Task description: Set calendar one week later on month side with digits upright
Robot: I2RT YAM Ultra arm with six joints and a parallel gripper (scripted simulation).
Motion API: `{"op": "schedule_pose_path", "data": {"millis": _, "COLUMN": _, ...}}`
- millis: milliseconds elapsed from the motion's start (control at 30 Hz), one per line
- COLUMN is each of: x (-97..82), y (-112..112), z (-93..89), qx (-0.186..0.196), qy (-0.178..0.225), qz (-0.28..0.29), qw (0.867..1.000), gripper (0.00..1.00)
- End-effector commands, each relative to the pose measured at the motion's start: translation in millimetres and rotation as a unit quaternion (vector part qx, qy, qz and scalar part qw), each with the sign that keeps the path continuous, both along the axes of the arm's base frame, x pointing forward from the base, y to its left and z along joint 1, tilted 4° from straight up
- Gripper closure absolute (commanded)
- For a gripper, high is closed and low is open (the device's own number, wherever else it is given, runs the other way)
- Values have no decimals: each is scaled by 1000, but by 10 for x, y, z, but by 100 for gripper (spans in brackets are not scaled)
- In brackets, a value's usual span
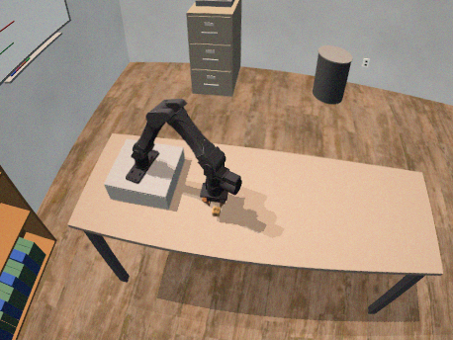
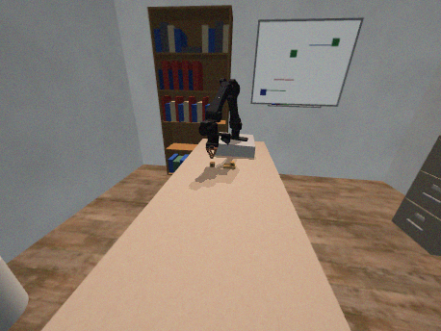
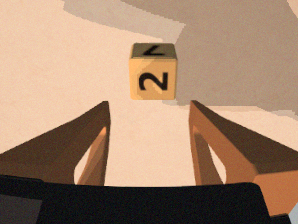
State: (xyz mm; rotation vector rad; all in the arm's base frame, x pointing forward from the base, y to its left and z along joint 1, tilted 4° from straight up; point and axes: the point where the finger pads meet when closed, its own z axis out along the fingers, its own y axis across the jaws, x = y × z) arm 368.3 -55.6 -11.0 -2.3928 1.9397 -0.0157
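Above the pale wooden worktop, the gripper is waiting close to a number cube

Near the grey box under the arm, the black gripper with orange-brown fingers (image 1: pixel 214 202) (image 2: pixel 211 153) is hanging over the pale tan worktop (image 1: pixel 326 212) (image 2: pixel 212 241) (image 3: pixel 40 65). A small yellow-tan wooden cube with black numbers (image 1: pixel 216 211) (image 2: pixel 212 165) (image 3: pixel 153 79) is sitting flat on the worktop by itself. In the wrist view it is lying just past the fingertips, about in the middle between the two finger lines. So the gripper is probably needing to go a little toward the cube and then down. The cube has no long side, so what is mattering is which way it is turned. Its face toward the wrist camera is showing an upright 2.

The gripper is standing part way open. Nothing is between its fingers, and it is not touching the cube. In the exterior view, a small yellow-tan calendar piece (image 2: pixel 230 165) is resting on the worktop beside the cube, a bit apart. It is too small to read, so the date is staying a secret here.
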Motion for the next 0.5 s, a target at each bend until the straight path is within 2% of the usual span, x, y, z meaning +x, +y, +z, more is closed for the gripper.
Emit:
{"op": "schedule_pose_path", "data": {"millis": 0, "x": 42, "y": 7, "z": 10, "qx": 2, "qy": -9, "qz": 0, "qw": 1000, "gripper": 55}}
{"op": "schedule_pose_path", "data": {"millis": 467, "x": 54, "y": 14, "z": -142, "qx": 2, "qy": -9, "qz": 0, "qw": 1000, "gripper": 55}}
